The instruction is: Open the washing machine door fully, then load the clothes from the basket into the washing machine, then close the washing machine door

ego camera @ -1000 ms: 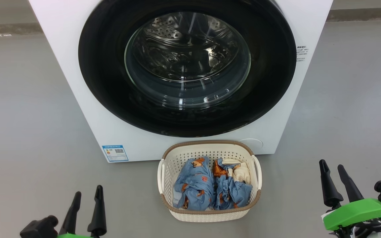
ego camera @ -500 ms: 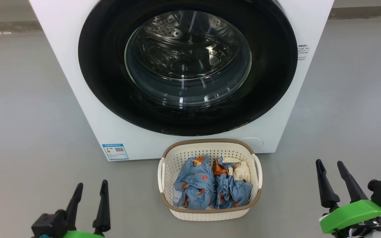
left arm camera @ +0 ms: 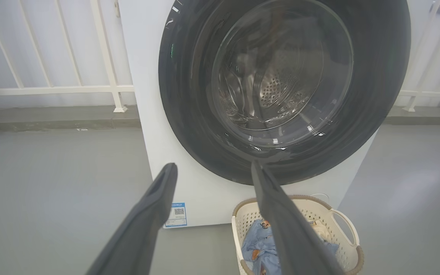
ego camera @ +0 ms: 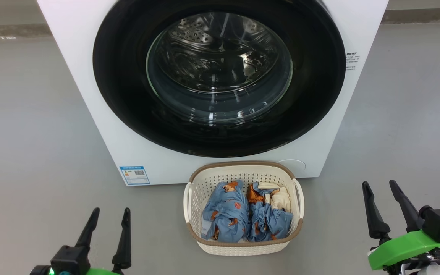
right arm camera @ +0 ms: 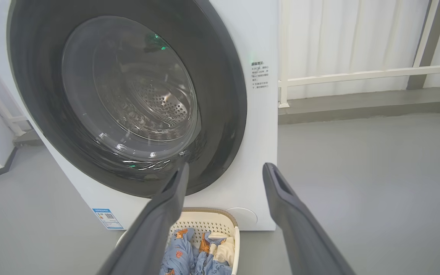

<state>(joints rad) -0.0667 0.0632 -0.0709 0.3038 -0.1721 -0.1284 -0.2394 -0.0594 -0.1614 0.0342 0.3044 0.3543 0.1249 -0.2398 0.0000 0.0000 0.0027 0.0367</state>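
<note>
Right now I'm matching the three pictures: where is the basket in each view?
Head view: basket bottom centre, before the washing machine.
Left wrist view: basket lower right, cut by the bottom edge.
Right wrist view: basket bottom centre, cut by the bottom edge.
Shared landmark: the blue label sticker, left of the basket in all three.

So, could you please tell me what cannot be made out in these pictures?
Top of the washing machine: cut off by the head view's upper edge.
Handle of the washing machine door: indistinct on the glossy black rim, every view.
The blue label: print too small, head view.
The clothes: number unclear, bunched in the basket.
</note>
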